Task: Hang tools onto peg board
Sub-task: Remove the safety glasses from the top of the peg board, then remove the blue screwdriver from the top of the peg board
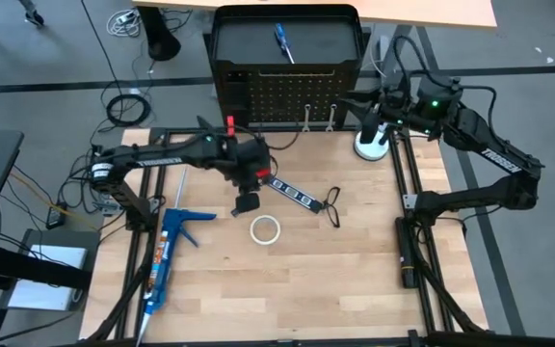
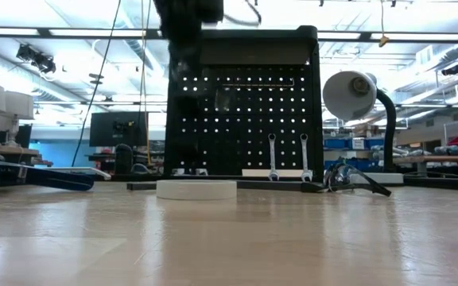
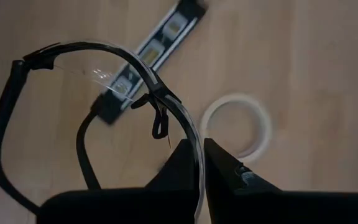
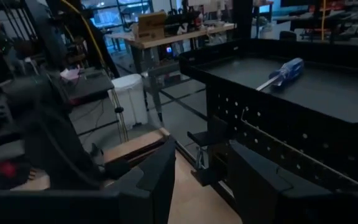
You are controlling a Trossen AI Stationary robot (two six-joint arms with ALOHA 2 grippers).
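Observation:
My left gripper (image 1: 247,200) is over the table's middle, in front of the black peg board (image 1: 287,92), and is shut on clear safety glasses with black arms (image 3: 104,68). Below it lie the black strip with white marks (image 1: 292,193) and the white tape ring (image 1: 265,229). A black wire loop item (image 1: 333,202) lies to their right. Two silver wrenches (image 2: 273,155) hang on the board. The blue-handled screwdriver (image 1: 284,43) lies on the board's top shelf. My right gripper (image 4: 197,180) is open and empty by the board's right end. My left gripper pinches the clear lens of the glasses near its edge (image 3: 194,146) between its two fingers. The fingers point down toward the table. The glasses reach out beyond the fingertips, their black arms hanging free, lifted clear of the table.
A blue caulking gun (image 1: 167,251) lies at the table's left. A white desk lamp (image 1: 372,140) stands at the far right beside the board. The middle of the near half of the wooden table (image 1: 287,299) is bare wood.

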